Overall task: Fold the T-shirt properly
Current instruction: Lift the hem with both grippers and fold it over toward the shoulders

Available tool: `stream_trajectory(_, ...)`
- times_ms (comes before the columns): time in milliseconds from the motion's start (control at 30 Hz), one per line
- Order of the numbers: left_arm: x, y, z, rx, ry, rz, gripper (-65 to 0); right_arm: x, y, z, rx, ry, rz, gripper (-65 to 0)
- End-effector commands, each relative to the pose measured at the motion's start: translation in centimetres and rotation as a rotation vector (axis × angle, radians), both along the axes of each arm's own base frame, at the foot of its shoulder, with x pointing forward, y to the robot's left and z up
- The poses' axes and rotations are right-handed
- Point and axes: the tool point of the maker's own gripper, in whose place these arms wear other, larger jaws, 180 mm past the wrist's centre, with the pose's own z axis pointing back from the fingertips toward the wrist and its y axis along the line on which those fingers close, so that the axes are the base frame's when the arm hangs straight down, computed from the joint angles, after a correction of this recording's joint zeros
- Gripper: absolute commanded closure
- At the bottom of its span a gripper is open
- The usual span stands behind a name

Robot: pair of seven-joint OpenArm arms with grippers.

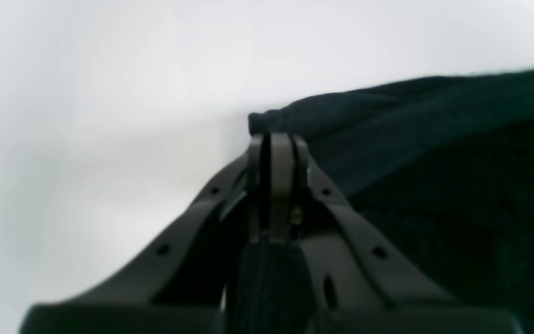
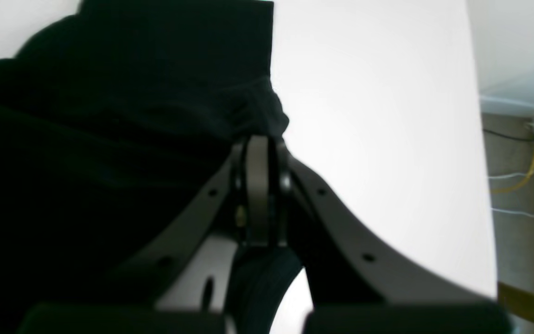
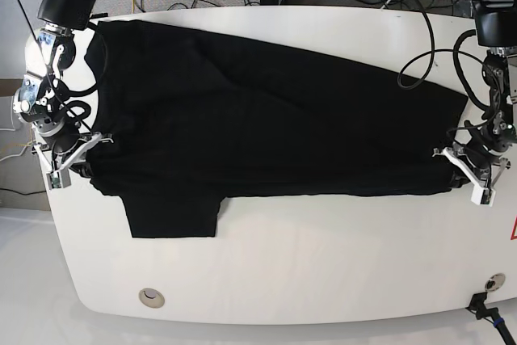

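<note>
The right gripper [image 3: 95, 141], jaws pinched on cloth, holds the large plain black cloth T-shirt [image 3: 266, 119] near the white tabletop's [image 3: 323, 256] left edge. The shirt spreads rumpled across the far half, one sleeve [image 3: 171, 214] pointing to the front edge. The left gripper [image 3: 443, 154] clamps its right end.

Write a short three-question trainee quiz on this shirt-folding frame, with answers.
1. True or false: both grippers are shut on the T-shirt.
2. Which shirt part sticks out toward the table's near edge? A) a sleeve B) the collar C) nothing
3. Fill in: the left gripper and the right gripper each pinch the cloth at opposite ___ of the table.

Key: 1 true; 2 A; 3 ends. The print cannot be seen; only plain black cloth shows.
</note>
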Motion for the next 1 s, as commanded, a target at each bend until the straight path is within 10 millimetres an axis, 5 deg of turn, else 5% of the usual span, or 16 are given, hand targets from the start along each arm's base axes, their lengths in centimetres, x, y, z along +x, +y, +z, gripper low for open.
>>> stream_trajectory(0, 1.0, 0.6, 2.5, 0.014, -0.072, 0.004, 0.0, 0.5, -1.2, 2.4, -0.022, -0.068, -0.010, 0.0)
stream_trajectory(400, -1.6, 0.9, 0.7, 0.056, 0.012, -0.015, 0.0, -4.8, -2.5, 0.4, -0.065, 0.013, -0.050, 0.0)
stream_trajectory(967, -4.0, 3.0, 2.4, 0.092, -0.020, 0.024, 0.0, -9.3, -3.1, -0.8, -0.078, 0.074, -0.090, 0.0)
